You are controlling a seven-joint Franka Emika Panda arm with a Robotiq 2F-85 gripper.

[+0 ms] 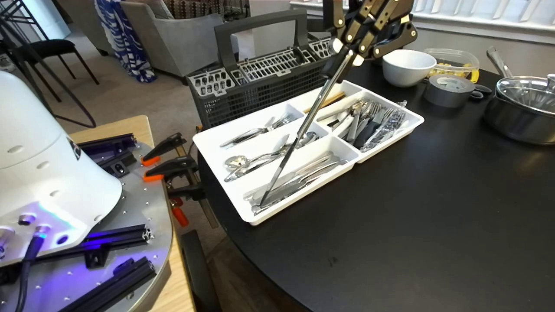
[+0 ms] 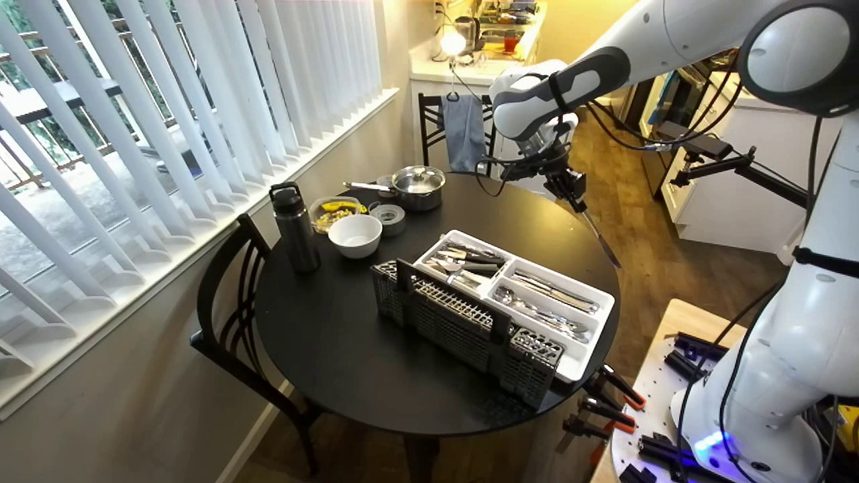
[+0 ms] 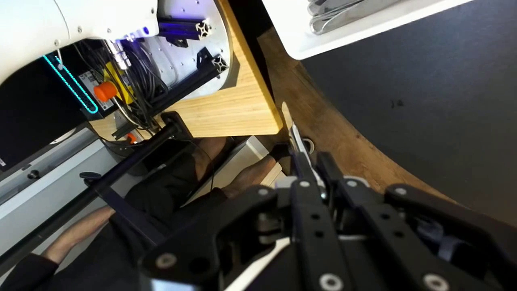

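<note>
My gripper (image 1: 344,58) is shut on a silver table knife (image 1: 310,119), which slants downward from the fingers. In an exterior view the knife (image 2: 600,239) hangs in the air near the table's edge, beyond the tray's side. The wrist view has the gripper (image 3: 312,161) coming in from below, with the knife (image 3: 297,138) reaching out past its fingertips over the floor gap. A white cutlery tray (image 1: 212,141) holds knives, spoons, forks and mixed utensils in separate compartments. Beside it stands a dark grey dishwasher cutlery basket (image 1: 264,93) with an upright handle.
On the black round table (image 1: 433,208) are a white bowl (image 1: 407,69), a roll of grey tape (image 1: 448,93), a clear container (image 2: 335,211), a lidded pot (image 1: 520,119) and a dark bottle (image 2: 295,231). Clamps (image 1: 173,167) stick out from the robot's stand.
</note>
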